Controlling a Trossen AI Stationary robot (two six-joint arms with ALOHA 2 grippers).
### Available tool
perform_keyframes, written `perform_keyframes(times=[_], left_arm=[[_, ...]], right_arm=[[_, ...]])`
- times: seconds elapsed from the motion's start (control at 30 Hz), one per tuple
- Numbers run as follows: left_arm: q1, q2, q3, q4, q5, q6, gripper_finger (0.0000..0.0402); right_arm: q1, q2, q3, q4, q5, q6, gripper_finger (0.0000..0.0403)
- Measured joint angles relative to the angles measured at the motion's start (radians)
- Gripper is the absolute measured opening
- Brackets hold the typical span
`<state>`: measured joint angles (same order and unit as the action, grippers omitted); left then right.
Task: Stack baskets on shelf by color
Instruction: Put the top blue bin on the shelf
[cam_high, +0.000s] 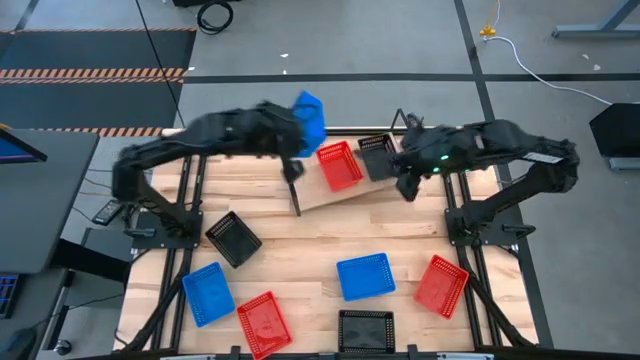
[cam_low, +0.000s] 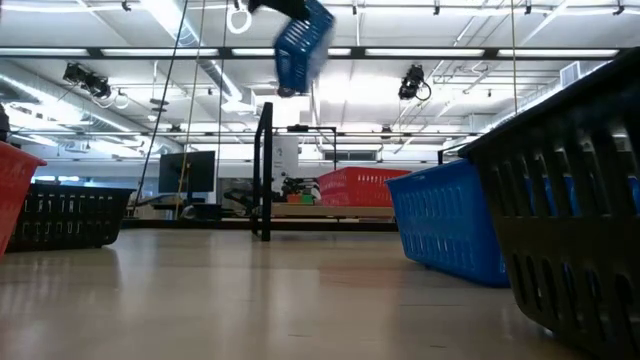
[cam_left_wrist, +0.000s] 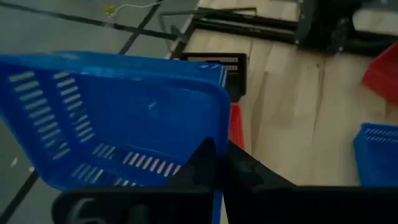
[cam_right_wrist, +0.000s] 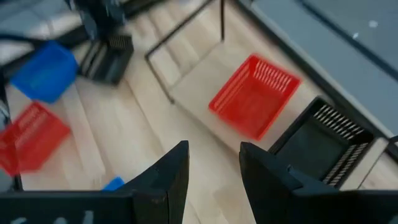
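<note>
High view, baskets counted: nine. Blue, three: one held aloft (cam_high: 309, 118) by the left gripper (cam_high: 297, 135) at about 11 o'clock of the table, above the shelf's left end; one flat on the table (cam_high: 207, 293) at 8 o'clock; one (cam_high: 365, 276) just right of centre at 5 o'clock. Red, three: one on the shelf (cam_high: 338, 165) at 12 o'clock; one (cam_high: 263, 323) at 7 o'clock; one (cam_high: 441, 284) at 4 o'clock. Black, three: one on the shelf (cam_high: 378, 155), just right of the red one there; one (cam_high: 233, 238) at 9 o'clock; one (cam_high: 365, 329) at 6 o'clock on the near edge. Shelf (cam_high: 325, 197), one: a slanted plank with wire ends, carrying two baskets. The right gripper (cam_high: 408, 187) hangs beside the shelf's right end, by the black basket. Low view: the lifted blue basket (cam_low: 302, 45) hangs tilted high up; a red basket (cam_low: 362, 186) sits far back; a blue one (cam_low: 450, 220) and a black one (cam_low: 585, 200) stand close at the right, and a red rim (cam_low: 15, 190) and a black basket (cam_low: 68, 215) at the left. Left wrist view: the fingers (cam_left_wrist: 208, 163) are pinched tight on the wall of the blue basket (cam_left_wrist: 118, 115). Right wrist view: the fingers (cam_right_wrist: 171, 168) stand partly apart with nothing between them, above the red (cam_right_wrist: 255, 96) and black (cam_right_wrist: 320, 143) baskets on the plank.
</note>
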<state>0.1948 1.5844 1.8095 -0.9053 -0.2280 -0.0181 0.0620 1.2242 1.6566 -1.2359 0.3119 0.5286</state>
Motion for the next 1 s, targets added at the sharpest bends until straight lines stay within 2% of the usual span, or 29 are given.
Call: perform_keyframes(times=[0.23, 0.4, 0.77, 1.0], left_arm=[[-0.004, 0.213, -0.002, -0.061, 0.007, 0.014, 0.0013], [-0.004, 0.301, -0.002, -0.156, 0.013, 0.048, 0.0013], [-0.001, 0.333, -0.001, -0.199, 0.045, 0.023, 0.0013], [0.01, 0.365, 0.001, -0.203, 0.14, -0.032, 0.0013]], right_arm=[[0.0, -0.094, 0.007, -0.05, 0.013, 0.086, 0.0146], [0.0, -0.117, 0.007, -0.135, 0.011, 0.149, 0.0146], [0.0, -0.112, 0.007, -0.157, 0.013, 0.104, 0.0146], [0.0, -0.112, 0.007, -0.156, 0.038, 0.092, 0.0146]])
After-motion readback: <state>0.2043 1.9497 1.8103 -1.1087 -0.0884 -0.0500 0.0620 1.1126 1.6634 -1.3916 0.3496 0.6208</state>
